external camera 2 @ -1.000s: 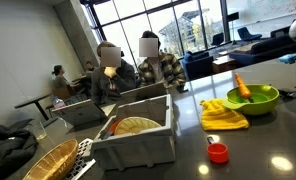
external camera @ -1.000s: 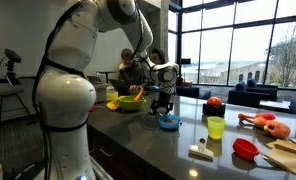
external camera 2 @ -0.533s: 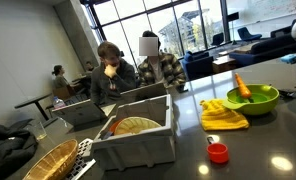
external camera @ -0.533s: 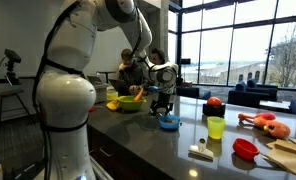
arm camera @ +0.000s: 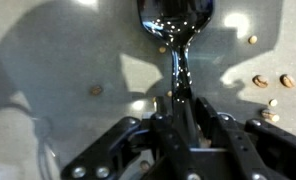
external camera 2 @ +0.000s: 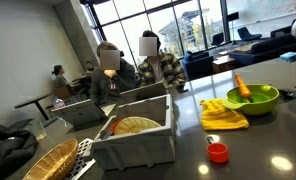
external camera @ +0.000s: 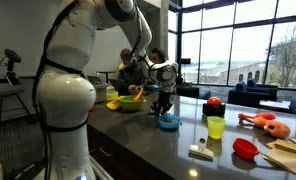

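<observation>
Right, my end effector (arm camera: 185,112) is still closing around the handle of a dark spoon (arm camera: 178,25), low on the handle so the spoon's bowl points away from the wrist over the grey surface (arm camera: 48,60), among scattered crumbs (arm camera: 268,82). In an exterior view the arm (external camera: 68,95) reaches out elbow-high with its wrist turned down, close by the blue bowl (external camera: 169,123) and beside the green bowl (external camera: 130,103).

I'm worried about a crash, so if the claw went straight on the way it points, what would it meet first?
The spoon: its handle sits between the fingers of the claw. The grey counter lies right behind it, though depth is hard to judge.
</observation>
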Motion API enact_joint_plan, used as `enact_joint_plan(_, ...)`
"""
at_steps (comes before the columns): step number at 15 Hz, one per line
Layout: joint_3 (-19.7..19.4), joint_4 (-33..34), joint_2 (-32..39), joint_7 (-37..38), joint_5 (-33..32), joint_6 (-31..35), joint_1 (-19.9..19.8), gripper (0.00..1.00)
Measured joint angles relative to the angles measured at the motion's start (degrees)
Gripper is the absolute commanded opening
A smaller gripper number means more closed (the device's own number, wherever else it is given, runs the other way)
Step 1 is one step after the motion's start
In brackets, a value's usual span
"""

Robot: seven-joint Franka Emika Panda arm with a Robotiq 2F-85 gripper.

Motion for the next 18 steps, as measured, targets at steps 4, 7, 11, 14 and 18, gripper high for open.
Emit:
enact_joint_plan(4, 0.10, -0.13, -0.07, 0.14, -0.09, 0.04, 0.21, 0.06)
enact_joint_plan(7, 0.12, -0.30, -0.36, 1.19, -1.39, 0.05, 0.56, 0.06)
enact_joint_plan(11, 0.08, -0.32, -1.64, 4.56, -5.57, 0.05, 1.29, 0.06)
enact_joint_plan(14, -0.02, -0.31, -3.69, 8.52, -10.18, -0.04, 1.77, 0.06)
enact_joint_plan(18, -0.25, -0.28, -7.30, 15.13, -17.20, -1.27, 1.85, 0.06)
